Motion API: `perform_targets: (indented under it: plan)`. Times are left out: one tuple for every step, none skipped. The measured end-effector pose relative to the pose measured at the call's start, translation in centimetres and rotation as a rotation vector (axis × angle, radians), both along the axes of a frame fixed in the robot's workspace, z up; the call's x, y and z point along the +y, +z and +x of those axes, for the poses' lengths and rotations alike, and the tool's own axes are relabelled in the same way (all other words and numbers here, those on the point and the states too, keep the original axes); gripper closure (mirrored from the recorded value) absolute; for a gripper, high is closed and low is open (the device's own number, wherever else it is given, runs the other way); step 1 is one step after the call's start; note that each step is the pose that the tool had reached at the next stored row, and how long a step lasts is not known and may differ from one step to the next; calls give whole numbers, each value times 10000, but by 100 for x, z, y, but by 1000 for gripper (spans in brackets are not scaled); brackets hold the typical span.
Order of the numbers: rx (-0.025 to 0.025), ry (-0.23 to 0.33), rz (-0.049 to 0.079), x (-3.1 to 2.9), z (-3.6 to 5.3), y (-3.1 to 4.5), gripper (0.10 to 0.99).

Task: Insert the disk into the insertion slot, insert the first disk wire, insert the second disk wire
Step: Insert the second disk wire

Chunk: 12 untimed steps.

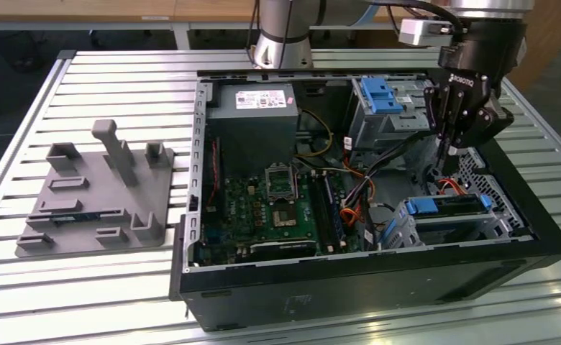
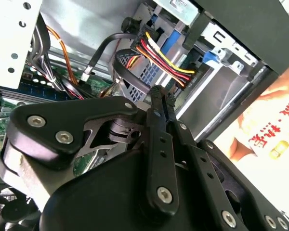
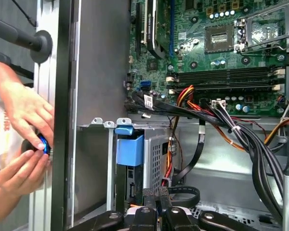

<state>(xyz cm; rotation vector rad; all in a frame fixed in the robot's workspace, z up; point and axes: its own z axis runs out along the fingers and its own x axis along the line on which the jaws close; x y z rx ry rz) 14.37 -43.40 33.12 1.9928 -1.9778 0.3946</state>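
With the disk [image 1: 446, 206] already seated in the slot [image 1: 496, 219] at the exterior view's near right, the gripper [image 1: 450, 154] hangs just above it, jaws together on a wire [image 2: 156, 55], which could snag neighbouring cables and miss its socket.

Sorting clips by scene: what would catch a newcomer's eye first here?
An open computer case on a slatted metal table, its green circuit board exposed. The black end effector hangs inside the case near the exterior view's right, above the disk sitting in the insertion slot. A person's hands work outside the case wall.
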Motion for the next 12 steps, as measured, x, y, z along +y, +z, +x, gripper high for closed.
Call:
perform_targets:
  plan:
    - [0, 0, 47, -17, -1, 5, 937]
    - [0, 0, 77, -35, -2, 15, 937]
    - [0, 0, 96, -56, -3, 29, 937]
    - [0, -1, 103, -75, -6, 43, 937]
    - [0, 0, 107, -93, -7, 57, 937]
    - [0, 1, 116, -110, -9, 68, 937]
    - [-1, 0, 136, -127, -14, 75, 937]
    - [-1, 0, 169, -143, -18, 78, 937]
    - [-3, 0, 221, -159, -20, 79, 937]
    - [-8, 0, 315, -173, -23, 79, 937]
    - [-21, 0, 431, -185, -24, 79, 937]
    - [-33, 2, 572, -195, -24, 78, 937]
